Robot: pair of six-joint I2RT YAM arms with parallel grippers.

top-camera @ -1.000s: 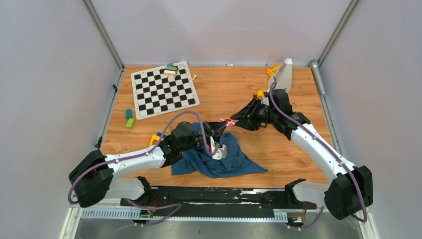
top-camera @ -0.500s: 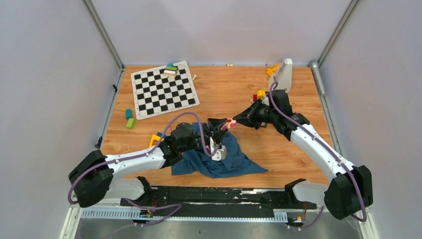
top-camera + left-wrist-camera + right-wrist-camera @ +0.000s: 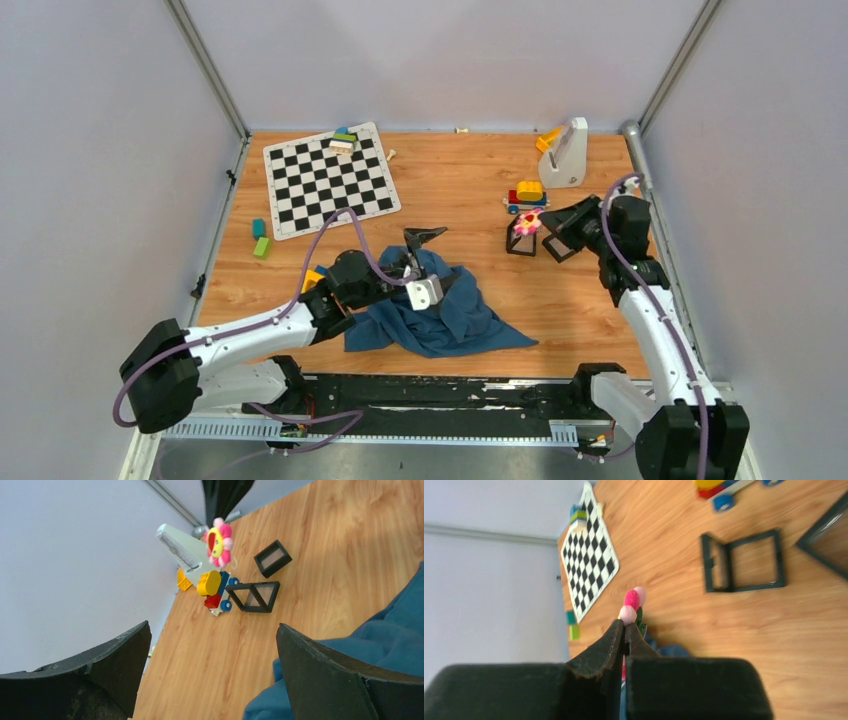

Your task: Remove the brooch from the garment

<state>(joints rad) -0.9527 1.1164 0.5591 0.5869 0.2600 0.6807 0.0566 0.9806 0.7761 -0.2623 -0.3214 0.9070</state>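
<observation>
The brooch (image 3: 524,222), a pink-and-white petalled flower, is pinched in my right gripper (image 3: 532,225), which is shut on it above the wood just below a toy car (image 3: 527,195). In the right wrist view only its petals (image 3: 631,602) stick out past the closed fingertips of that gripper (image 3: 624,627). From the left wrist the brooch (image 3: 218,542) hangs from black fingers, well away from the cloth. The garment (image 3: 445,315), a crumpled blue cloth, lies at the near middle. My left gripper (image 3: 433,262) stands open over its top edge, nothing between its fingers (image 3: 125,655); blue cloth (image 3: 390,630) shows beside it.
Two small black frames (image 3: 272,557) (image 3: 252,596) lie on the wood by the toy car (image 3: 212,587). A white wedge-shaped stand (image 3: 567,152) is at the back right. A chessboard (image 3: 330,180) with blocks lies back left, and loose blocks (image 3: 260,238) sit near the left wall.
My right gripper shut on the brooch and carried it right, away from the garment. My left gripper opened, let go of the brooch and drew back slightly.
</observation>
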